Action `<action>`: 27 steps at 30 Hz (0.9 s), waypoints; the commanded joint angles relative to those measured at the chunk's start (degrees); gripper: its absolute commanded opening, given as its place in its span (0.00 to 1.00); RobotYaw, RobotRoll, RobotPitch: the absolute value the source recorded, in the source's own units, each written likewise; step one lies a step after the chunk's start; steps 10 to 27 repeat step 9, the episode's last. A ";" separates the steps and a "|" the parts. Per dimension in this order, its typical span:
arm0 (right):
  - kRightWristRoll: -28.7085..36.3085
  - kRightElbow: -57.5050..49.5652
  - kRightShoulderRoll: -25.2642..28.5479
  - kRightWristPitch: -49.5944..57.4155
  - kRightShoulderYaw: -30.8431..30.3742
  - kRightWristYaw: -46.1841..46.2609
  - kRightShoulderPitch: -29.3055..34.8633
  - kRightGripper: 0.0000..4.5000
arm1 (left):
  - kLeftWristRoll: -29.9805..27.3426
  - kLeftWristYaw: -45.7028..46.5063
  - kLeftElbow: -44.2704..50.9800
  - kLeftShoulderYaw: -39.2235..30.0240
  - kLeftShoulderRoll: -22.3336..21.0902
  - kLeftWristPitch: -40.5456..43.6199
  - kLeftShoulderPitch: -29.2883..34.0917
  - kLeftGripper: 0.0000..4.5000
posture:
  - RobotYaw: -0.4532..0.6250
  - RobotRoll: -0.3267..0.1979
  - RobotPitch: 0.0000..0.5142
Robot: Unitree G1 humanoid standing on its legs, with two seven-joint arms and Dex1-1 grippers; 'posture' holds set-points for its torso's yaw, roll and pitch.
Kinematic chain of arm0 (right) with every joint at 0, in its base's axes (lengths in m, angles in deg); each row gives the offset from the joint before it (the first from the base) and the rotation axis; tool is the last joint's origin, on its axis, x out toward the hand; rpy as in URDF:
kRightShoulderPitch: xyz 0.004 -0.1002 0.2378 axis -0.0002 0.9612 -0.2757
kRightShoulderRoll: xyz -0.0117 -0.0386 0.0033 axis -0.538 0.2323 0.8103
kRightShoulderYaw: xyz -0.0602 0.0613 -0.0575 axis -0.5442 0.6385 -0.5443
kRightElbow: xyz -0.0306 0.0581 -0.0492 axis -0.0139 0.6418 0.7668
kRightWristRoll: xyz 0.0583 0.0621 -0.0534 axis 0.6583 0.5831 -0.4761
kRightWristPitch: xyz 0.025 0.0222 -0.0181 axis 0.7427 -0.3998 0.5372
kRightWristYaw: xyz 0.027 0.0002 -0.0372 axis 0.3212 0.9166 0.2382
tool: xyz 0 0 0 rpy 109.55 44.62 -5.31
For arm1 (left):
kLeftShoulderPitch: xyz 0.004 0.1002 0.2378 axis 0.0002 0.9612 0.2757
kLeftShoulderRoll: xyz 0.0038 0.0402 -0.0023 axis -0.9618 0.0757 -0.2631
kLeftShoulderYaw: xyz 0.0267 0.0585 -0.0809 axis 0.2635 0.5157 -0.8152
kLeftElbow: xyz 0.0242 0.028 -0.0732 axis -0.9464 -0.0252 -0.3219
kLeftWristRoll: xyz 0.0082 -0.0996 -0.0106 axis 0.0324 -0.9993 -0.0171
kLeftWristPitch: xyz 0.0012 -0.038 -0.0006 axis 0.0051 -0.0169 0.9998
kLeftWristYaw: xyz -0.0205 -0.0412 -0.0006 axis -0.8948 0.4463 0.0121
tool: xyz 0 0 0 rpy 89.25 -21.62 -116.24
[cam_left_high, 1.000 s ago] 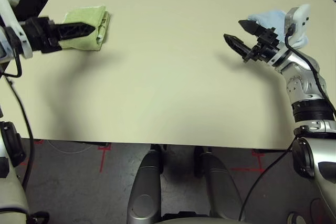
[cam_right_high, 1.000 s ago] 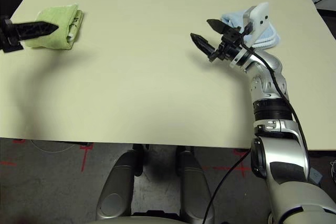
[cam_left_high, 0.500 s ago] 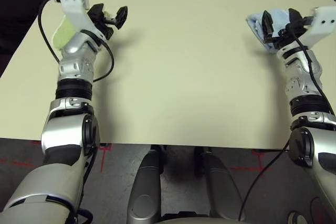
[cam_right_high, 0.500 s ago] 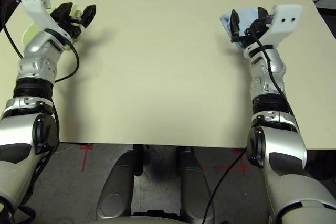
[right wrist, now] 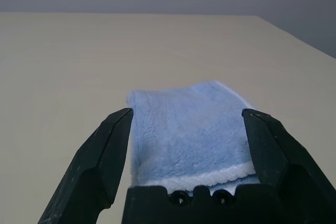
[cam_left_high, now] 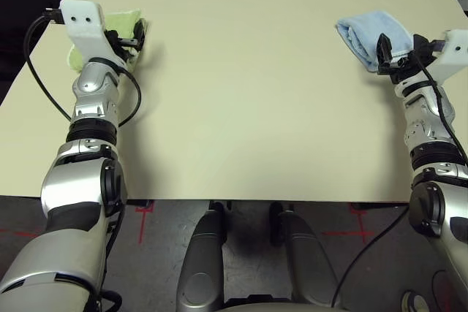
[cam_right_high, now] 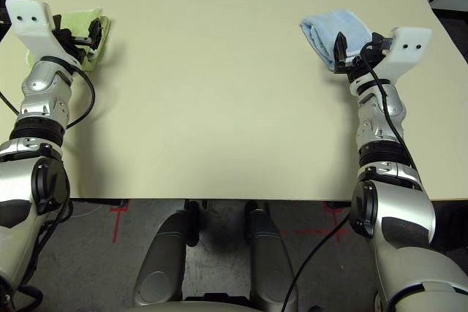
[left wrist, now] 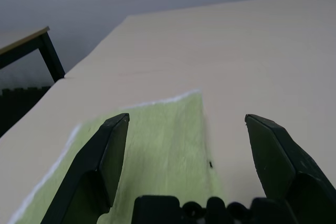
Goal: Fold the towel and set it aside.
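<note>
Both arms lower, towel [cam_left_high: 124, 23] folded.

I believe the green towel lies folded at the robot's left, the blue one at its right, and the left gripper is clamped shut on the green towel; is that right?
Not quite: the left gripper is open, not clamped. The left wrist view shows its fingers spread wide above the green towel, gripping nothing. The rest holds: the blue towel lies folded at the robot's right.
</note>
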State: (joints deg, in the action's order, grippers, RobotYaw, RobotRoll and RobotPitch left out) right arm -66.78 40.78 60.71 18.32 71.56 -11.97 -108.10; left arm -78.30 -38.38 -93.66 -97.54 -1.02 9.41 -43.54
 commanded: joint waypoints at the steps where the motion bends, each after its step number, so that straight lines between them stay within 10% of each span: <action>1: -0.88 1.79 -0.12 -0.01 -0.29 1.56 0.37 1.00 | -1.17 -1.96 -1.08 -1.28 0.07 -1.06 1.87 0.99 | 0.45 0.62 0.46; 27: -1.44 2.40 0.72 1.09 -0.58 1.15 -1.57 1.00 | -0.94 -3.69 -1.10 -1.35 -0.17 -1.06 2.33 0.99 | 0.45 0.62 0.45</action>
